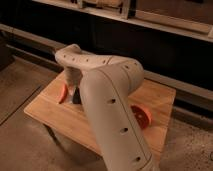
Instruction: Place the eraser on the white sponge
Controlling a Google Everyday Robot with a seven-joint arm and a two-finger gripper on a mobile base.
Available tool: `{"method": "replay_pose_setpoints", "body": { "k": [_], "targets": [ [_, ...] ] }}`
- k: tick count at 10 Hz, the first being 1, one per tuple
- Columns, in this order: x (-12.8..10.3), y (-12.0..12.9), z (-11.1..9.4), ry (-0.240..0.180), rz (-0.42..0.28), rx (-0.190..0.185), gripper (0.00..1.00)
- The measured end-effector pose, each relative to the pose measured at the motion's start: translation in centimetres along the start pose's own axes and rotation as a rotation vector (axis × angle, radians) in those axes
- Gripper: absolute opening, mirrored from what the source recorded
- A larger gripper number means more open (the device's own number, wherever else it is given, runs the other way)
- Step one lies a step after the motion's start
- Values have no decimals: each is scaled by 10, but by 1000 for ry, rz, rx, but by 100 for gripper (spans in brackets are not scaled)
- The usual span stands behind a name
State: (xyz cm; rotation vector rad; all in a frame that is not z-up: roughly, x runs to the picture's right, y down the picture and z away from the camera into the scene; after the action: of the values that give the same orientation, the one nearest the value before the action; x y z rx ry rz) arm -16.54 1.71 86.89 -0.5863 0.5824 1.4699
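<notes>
My large pale arm [107,95] reaches over the wooden table [60,117] and covers much of it. My gripper [76,96] shows only as a dark shape below the wrist, low over the left part of the table, right beside an orange-red curved piece [62,93]. The black eraser and the white sponge are hidden behind the arm or out of view. I cannot tell whether the dark shape includes the eraser.
A second orange-red round piece [142,116] lies on the right side of the table, partly behind the arm. A dark shelf unit [150,30] stands behind the table. The concrete floor [20,85] lies to the left and in front.
</notes>
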Motion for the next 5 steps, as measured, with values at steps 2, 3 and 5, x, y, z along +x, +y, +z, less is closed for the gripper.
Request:
{"method": "replay_pose_setpoints", "body": {
  "k": [2,3,5],
  "targets": [
    [-1,1,-3,-5,-1,-1,49],
    [-1,1,-8,-12,-2,-2,49],
    [-5,0,-26,-46,-1,-5,49]
  ]
}}
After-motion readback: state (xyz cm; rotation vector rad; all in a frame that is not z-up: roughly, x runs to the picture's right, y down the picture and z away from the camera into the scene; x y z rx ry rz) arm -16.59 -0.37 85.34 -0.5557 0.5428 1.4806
